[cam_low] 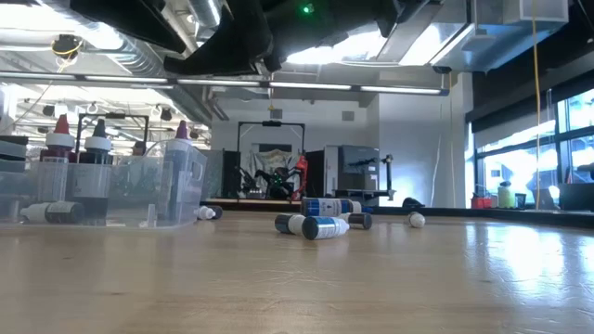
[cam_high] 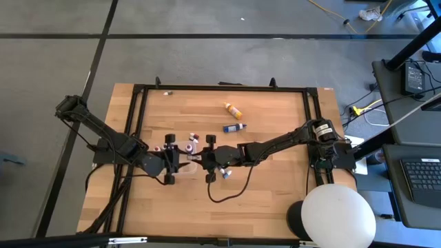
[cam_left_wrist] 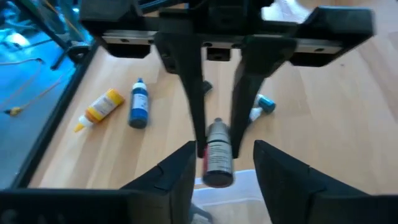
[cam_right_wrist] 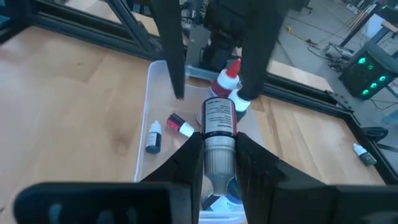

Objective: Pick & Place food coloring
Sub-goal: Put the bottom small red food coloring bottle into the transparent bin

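1. High view: left claw [cam_high: 183, 158] and right claw [cam_high: 207, 160] tip to tip near mid-bench, slightly toward the near long edge. Held bottle too small to pick out here. 2 loose bottles, an orange-yellow bottle [cam_high: 233, 109] and a blue bottle [cam_high: 235, 127], lying well apart from both claws toward the far long edge. Bare bench [cam_high: 275, 186] on most sides.

2. Low view: clear tray [cam_low: 176, 190] at the left with capped bottles upright inside; a cluster of lying bottles [cam_low: 320, 225] further across the bench. Claws not readable from this height.

3. Left wrist view: held food coloring bottle [cam_left_wrist: 217, 155] clamped between the right claw's fingers, pointing straight at the left claw. Left claw's own fingers spread on either side of it, not touching as far as can be seen: open.

4. Right wrist view: right claw closed on the bottle's pale end, labelled body reaching out over the tray, long axis along the line joining the 2 claws. Left claw's fingers standing apart above the far end. Judged: a handover or a drop into the tray, with the tray wall and upright red-capped bottle [cam_right_wrist: 231, 71] close by, leaving little side room.
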Tool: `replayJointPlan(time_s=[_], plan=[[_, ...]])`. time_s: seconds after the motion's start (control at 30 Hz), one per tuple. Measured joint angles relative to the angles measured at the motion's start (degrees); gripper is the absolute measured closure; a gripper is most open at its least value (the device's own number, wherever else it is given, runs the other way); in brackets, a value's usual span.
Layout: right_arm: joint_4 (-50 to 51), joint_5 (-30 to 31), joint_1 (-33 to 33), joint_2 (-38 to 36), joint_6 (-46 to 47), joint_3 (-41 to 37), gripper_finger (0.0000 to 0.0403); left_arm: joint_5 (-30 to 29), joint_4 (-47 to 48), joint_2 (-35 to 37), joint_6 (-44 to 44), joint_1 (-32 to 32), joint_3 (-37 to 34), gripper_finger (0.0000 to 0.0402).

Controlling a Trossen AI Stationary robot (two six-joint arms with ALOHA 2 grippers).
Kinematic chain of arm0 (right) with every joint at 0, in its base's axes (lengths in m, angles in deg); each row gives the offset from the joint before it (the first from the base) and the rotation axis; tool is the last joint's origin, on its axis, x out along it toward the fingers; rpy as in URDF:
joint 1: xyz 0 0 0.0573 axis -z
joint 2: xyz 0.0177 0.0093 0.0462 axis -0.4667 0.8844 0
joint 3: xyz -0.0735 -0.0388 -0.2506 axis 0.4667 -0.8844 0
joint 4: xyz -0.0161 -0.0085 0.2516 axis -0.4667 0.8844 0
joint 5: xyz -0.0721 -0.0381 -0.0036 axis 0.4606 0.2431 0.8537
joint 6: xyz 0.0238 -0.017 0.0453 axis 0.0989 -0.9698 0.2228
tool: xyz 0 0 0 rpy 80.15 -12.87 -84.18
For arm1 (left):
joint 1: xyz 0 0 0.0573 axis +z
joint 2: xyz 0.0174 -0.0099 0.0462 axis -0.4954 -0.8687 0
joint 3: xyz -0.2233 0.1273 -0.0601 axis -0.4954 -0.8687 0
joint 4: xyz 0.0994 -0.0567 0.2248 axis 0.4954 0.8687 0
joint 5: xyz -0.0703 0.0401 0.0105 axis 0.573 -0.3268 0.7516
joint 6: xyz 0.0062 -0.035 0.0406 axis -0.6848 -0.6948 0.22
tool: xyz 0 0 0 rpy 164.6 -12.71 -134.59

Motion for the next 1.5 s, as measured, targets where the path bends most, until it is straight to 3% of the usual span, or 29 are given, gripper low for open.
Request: replayJointPlan(time_s=[0.23, 0.4, 0.6, 1.1, 1.5], plan=[[-0.7, 0.2, 0.0, 0.0, -0.9, 0.0, 0.0323, -0.1, 1.0, 0.0, -0.1, 0.0, 0.0, 0.0195], [-1.6, 2.5, 0.0, 0.0, -2.2, 0.0, 0.0323, 1.6, 1.4, 0.0, 0.2, 0.0, 0.0, 0.0191], [-3.5, 2.6, 0.0, 0.1, -2.8, 0.0, 0.0323, -0.3, 5.0, 0.0, -0.8, 0.0, 0.0, 0.0199], [-4.4, 2.5, 0.0, 0.1, -2.6, 0.0, 0.0323, -2.3, 1.7, 0.0, -0.6, 0.0, 0.0, 0.0236], [-4.7, 2.1, 0.0, 0.1, -3.0, 0.0, 0.0323, -2.4, 1.8, 0.0, -0.5, 0.0, 0.0, 0.0304]])
